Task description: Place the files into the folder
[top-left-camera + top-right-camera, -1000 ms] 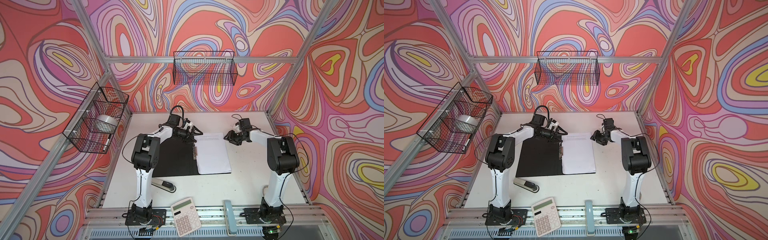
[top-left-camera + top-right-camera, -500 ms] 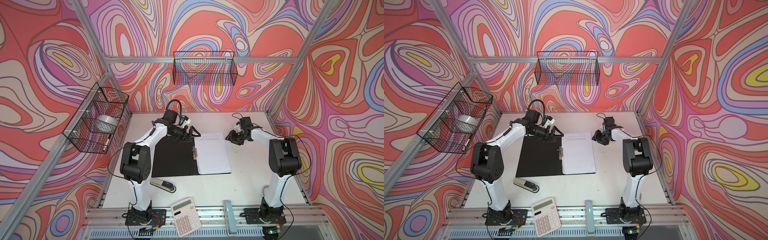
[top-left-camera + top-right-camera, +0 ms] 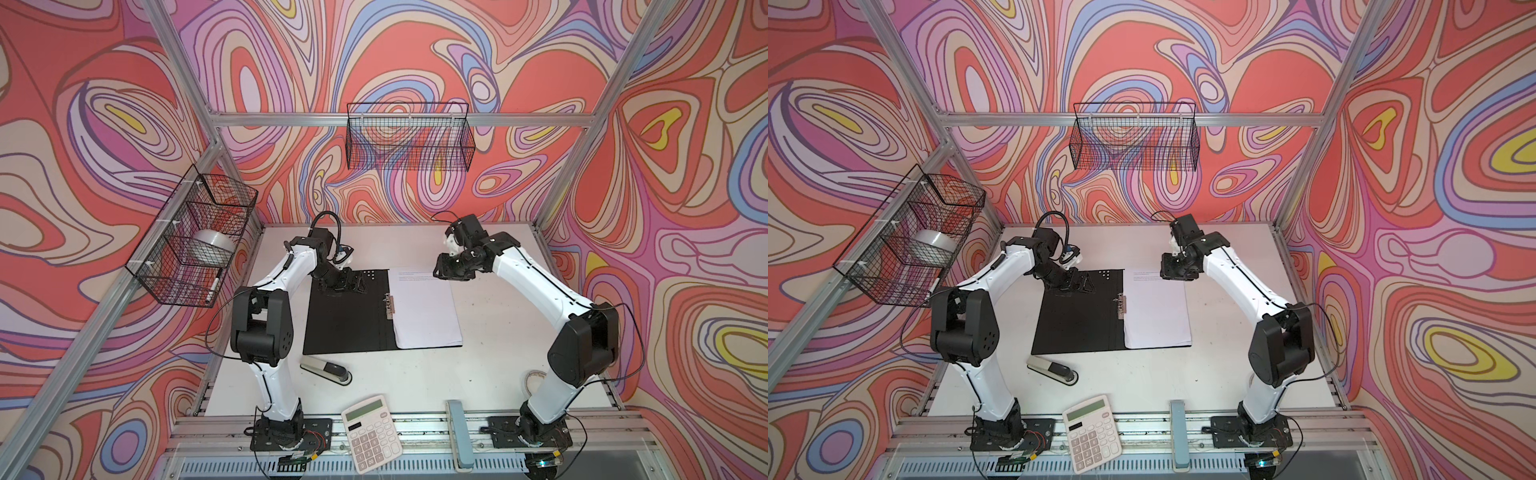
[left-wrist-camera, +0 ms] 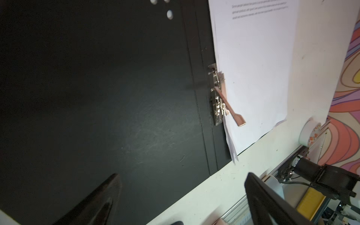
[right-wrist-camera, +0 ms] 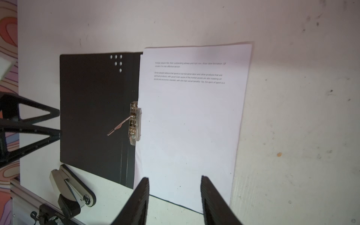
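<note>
We see the folder (image 3: pixel 345 316) lying open and flat on the white table (image 3: pixel 498 332), at the centre of both top views, with its black inside facing up. The files (image 3: pixel 426 311) lie as a neat stack on the folder's right half, with a few lines of small text near their upper edge. Their left edge sits against the metal clip (image 3: pixel 388 305) on the spine. In the left wrist view the clip's lever (image 4: pixel 229 109) stands lifted at a slant over the paper, and we cannot tell whether the clip presses on the sheets.

The left gripper (image 3: pixel 355 284) hangs over the upper left part of the black panel, its fingers (image 4: pixel 93 202) spread wide with nothing between them. The right gripper (image 3: pixel 446 272) is at the upper right corner of the files. Its fingers (image 5: pixel 140 198) stand apart with only paper showing in the gap, and they hang clear of the sheet.

A stapler (image 3: pixel 326 370) lies just below the folder's lower left edge, not touching it. A calculator (image 3: pixel 372 432) rests on the rail at lower centre. A wire basket (image 3: pixel 166 266) at the left of the frame holds a tape roll (image 3: pixel 210 251)
</note>
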`<state>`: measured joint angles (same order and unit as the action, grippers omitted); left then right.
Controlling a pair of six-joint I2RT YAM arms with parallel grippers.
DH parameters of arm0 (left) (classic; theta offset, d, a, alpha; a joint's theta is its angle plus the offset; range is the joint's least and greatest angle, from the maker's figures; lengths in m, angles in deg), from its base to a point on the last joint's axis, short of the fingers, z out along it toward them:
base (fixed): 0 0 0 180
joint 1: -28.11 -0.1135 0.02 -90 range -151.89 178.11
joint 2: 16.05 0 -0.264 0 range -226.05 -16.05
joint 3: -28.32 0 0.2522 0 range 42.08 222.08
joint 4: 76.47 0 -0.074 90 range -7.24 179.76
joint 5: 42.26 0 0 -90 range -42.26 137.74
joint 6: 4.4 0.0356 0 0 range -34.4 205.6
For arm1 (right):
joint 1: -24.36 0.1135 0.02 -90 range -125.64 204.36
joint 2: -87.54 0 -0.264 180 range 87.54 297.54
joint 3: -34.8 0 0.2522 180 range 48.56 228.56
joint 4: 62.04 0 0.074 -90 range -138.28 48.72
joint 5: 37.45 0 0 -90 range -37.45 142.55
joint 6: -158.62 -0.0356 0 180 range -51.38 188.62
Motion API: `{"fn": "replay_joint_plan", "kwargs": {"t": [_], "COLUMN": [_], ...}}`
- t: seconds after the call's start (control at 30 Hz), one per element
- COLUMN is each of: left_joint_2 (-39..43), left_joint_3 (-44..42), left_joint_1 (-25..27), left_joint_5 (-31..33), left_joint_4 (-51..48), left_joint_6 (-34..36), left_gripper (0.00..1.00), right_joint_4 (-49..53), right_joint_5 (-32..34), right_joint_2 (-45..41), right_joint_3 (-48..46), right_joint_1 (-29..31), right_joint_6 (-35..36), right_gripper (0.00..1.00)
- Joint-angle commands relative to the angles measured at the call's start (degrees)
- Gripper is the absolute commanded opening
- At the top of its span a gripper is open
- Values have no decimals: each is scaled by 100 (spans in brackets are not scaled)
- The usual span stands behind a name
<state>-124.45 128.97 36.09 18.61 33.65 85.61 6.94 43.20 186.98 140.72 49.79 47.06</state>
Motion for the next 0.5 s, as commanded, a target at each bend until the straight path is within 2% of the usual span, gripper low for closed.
{"fn": "replay_joint_plan", "kwargs": {"t": [0.0,0.17,0.33,0.47], "left_joint_2": [-242,-198,-85,38], "left_joint_3": [1,-164,-355,-499], "left_joint_1": [-31,-80,-103,-140], "left_joint_5": [274,315,775,742], "left_joint_4": [-418,-394,-151,-110], "left_joint_6": [430,470,470,515], "left_gripper": [100,96,95,93], "right_joint_4": [414,812,1362,1715], "right_joint_5": [372,525,731,835], "right_joint_2": [-15,609,1435,2052], "right_joint_3": [181,982,2086,2915], "right_joint_1": [249,793,1177,1474], "right_joint_6": [-350,-439,-382,-319], "right_gripper": [44,43,43,43]}}
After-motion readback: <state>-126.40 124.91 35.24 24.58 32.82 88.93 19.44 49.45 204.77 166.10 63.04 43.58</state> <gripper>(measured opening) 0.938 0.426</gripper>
